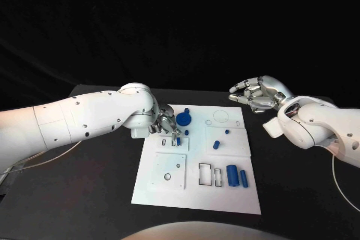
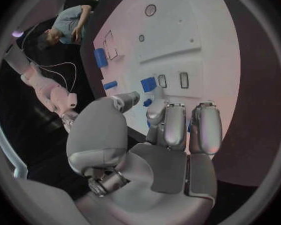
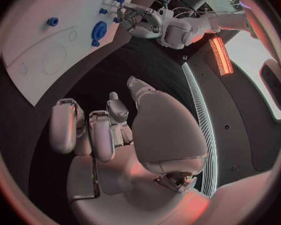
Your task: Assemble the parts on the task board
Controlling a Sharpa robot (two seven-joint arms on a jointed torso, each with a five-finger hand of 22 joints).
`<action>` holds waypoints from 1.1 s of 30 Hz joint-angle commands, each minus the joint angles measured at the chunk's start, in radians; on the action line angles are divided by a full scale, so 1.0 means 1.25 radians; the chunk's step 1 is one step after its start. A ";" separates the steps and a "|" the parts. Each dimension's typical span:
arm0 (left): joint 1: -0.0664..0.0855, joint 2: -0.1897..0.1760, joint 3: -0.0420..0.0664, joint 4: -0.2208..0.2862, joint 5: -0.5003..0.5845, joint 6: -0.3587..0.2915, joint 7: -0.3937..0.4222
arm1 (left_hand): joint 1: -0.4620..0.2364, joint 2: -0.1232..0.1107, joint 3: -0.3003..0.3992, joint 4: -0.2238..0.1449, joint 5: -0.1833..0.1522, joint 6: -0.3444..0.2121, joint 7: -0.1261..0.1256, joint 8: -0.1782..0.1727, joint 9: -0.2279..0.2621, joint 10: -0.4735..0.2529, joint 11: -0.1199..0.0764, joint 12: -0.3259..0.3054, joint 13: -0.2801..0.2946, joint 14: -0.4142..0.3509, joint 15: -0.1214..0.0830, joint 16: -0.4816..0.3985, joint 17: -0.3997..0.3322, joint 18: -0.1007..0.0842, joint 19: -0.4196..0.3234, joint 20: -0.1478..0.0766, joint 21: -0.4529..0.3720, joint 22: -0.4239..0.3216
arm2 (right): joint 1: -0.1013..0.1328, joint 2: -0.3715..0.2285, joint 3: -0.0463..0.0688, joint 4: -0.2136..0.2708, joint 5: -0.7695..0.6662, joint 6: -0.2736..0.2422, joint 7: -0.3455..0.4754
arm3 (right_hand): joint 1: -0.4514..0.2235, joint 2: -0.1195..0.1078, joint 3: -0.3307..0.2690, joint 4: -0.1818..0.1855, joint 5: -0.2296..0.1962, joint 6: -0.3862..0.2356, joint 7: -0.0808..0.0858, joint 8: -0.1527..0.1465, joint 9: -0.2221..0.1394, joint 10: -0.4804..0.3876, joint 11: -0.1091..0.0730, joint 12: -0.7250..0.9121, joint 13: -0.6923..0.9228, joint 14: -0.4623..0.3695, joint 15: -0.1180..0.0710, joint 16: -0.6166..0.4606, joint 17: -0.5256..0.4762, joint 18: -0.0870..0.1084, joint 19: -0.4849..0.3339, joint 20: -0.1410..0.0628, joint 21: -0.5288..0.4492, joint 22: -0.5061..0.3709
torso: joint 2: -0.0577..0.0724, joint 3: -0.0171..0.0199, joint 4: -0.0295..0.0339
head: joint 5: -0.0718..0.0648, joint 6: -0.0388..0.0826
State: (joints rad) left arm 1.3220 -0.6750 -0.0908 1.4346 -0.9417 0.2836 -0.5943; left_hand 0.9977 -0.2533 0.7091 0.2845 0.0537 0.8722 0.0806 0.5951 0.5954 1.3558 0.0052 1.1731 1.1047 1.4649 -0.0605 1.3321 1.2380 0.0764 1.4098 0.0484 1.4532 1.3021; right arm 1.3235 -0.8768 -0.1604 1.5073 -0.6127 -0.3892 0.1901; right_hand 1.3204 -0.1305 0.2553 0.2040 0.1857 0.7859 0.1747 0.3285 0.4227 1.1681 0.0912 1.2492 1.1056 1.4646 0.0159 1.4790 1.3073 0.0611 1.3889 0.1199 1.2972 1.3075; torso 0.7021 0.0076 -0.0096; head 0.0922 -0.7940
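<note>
The white task board (image 1: 196, 198) lies mid-table. My left hand (image 1: 165, 124) hovers over its upper left corner, fingers (image 2: 178, 125) bent down and thumb apart, holding nothing. Just below the fingertips a small blue part (image 1: 178, 141) stands by the narrow slots (image 2: 183, 80); the left wrist view shows it as a blue block (image 2: 148, 83). A round blue part (image 1: 183, 117) sits beside the hand. My right hand (image 1: 259, 93) hangs above the table off the board's upper right corner, fingers (image 3: 90, 130) curled in on nothing.
Loose blue parts lie on the board: a small one (image 1: 187, 131), an oblong one (image 1: 216, 144), and two cylinders (image 1: 238, 176) beside rectangular cut-outs (image 1: 205, 174). A plate with a small hole (image 1: 169, 171) sits lower left. The black table (image 1: 90, 198) surrounds the board.
</note>
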 commanded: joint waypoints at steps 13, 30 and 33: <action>0.001 0.012 -0.009 -0.009 0.027 0.020 0.003 | -0.006 -0.019 0.047 -0.011 0.001 -0.008 0.000 0.011 0.008 -0.007 -0.002 -0.006 -0.002 0.015 0.001 -0.003 0.001 -0.016 0.004 -0.001 0.002 0.002 | -0.002 0.001 0.000 0.001 -0.014 0.013 -0.004 | 0.007 -0.003 -0.005 0.002 0.007 -0.005 -0.001 0.002 -0.001 -0.006 -0.001 -0.002 -0.001 0.041 -0.002 -0.005 0.026 0.010 -0.004 -0.001 -0.004 0.033 | 0.000 -0.0005 -0.0001 | -0.002 -0.003; 0.001 0.020 -0.012 -0.016 0.033 0.024 0.002 | -0.002 -0.017 0.069 -0.023 0.000 -0.007 -0.001 0.017 0.014 -0.006 -0.003 -0.004 -0.001 0.015 0.000 -0.003 0.001 -0.016 0.005 -0.001 0.003 0.004 | -0.004 0.004 0.000 0.000 -0.015 0.015 -0.004 | 0.006 -0.003 -0.005 0.002 0.008 -0.005 -0.001 0.003 -0.001 -0.007 -0.001 -0.003 -0.001 0.041 -0.002 -0.005 0.026 0.010 -0.005 -0.001 -0.005 0.032 | 0.000 -0.0002 0.0004 | -0.002 -0.007; 0.001 0.021 -0.012 -0.017 0.036 0.025 0.002 | 0.006 -0.010 0.087 -0.037 0.000 -0.009 -0.003 0.022 0.018 -0.005 -0.004 -0.003 0.000 0.015 -0.001 -0.003 0.001 -0.016 0.005 -0.002 0.003 0.004 | -0.005 0.005 0.000 0.000 -0.015 0.017 -0.004 | 0.006 -0.003 -0.005 0.002 0.008 -0.005 -0.001 0.003 -0.001 -0.007 -0.001 -0.003 -0.001 0.041 -0.002 -0.005 0.026 0.010 -0.005 -0.001 -0.005 0.032 | 0.000 -0.0001 0.0000 | -0.002 -0.008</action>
State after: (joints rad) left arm 1.3220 -0.6521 -0.1057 1.4134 -0.9108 0.2969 -0.5942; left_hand 0.9950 -0.2661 0.8124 0.2406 0.0537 0.8685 0.0768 0.6178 0.6172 1.3525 0.0019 1.1683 1.1035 1.4649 -0.0605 1.3320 1.2383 0.0764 1.4097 0.0484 1.4531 1.3061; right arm 1.3188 -0.8722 -0.1606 1.5072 -0.6207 -0.3868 0.1844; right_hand 1.3203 -0.1305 0.2524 0.2068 0.1917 0.7860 0.1747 0.3285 0.4227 1.1682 0.0912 1.2492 1.1048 1.4647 0.0160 1.4791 1.3073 0.0611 1.3890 0.1199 1.2972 1.3081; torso 0.7021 0.0072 -0.0095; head 0.0904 -0.8034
